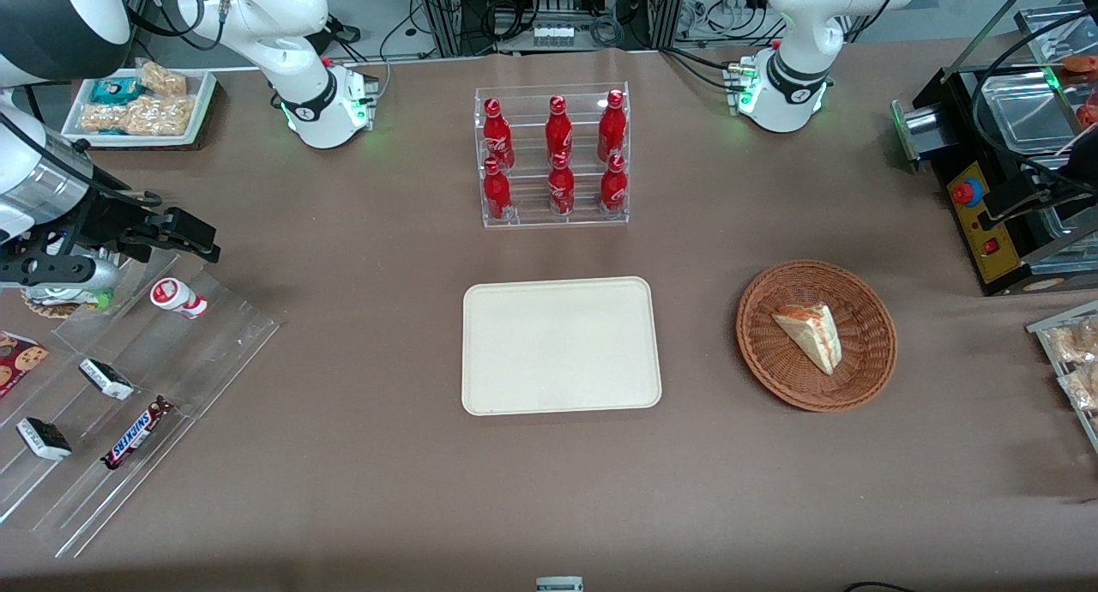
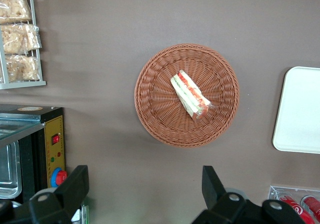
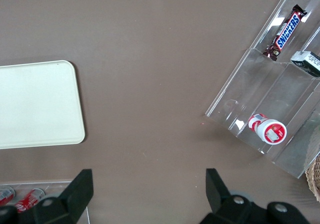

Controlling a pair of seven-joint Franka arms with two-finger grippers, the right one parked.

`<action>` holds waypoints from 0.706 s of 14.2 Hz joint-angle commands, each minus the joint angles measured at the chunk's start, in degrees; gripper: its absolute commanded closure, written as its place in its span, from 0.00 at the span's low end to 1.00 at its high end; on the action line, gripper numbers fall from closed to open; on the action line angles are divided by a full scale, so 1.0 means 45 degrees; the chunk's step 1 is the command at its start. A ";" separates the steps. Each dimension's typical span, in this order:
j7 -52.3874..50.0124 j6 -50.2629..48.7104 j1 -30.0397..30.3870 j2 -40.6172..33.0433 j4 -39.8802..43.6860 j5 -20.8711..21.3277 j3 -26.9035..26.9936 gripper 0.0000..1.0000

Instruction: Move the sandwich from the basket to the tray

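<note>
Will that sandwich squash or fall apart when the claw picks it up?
Probably soft: the sandwich is pale bread with layered filling, so a hard squeeze may dent it. A clear wrapper seems to cover it, which should hold the layers together but might be slippery. It lies flat in the basket, so rolling looks unlikely. The open claw hovers above.

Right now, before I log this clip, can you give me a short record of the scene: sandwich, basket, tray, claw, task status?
sandwich: wedge lying in the basket
basket: round wicker, on the table beside the tray, toward the working arm's end
tray: cream, nothing on it
claw: open, high above the table, over the basket, holding nothing
bottle rack: six red bottles, farther from the front camera than the tray
task status: not started; sandwich not yet gripped
</note>
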 commanded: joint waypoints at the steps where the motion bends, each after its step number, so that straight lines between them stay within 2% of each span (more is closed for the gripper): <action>1: 0.0176 -0.0292 -0.0083 -0.0093 0.0115 0.0054 -0.0032 0.00; 4: 0.0040 -0.0020 -0.0122 0.0315 -0.0370 0.0054 -0.0110 0.00; 6: -0.0136 0.1573 -0.0413 0.0784 -0.1964 0.0035 -0.0130 0.00; 7: -0.0678 0.3072 -0.0551 0.0825 -0.3154 0.0054 -0.0130 0.00; 9: -0.3091 0.5808 -0.1076 0.0864 -0.5091 0.0054 -0.0149 0.00; 10: -0.5135 0.6556 -0.1466 0.1173 -0.5486 0.0073 -0.0149 0.00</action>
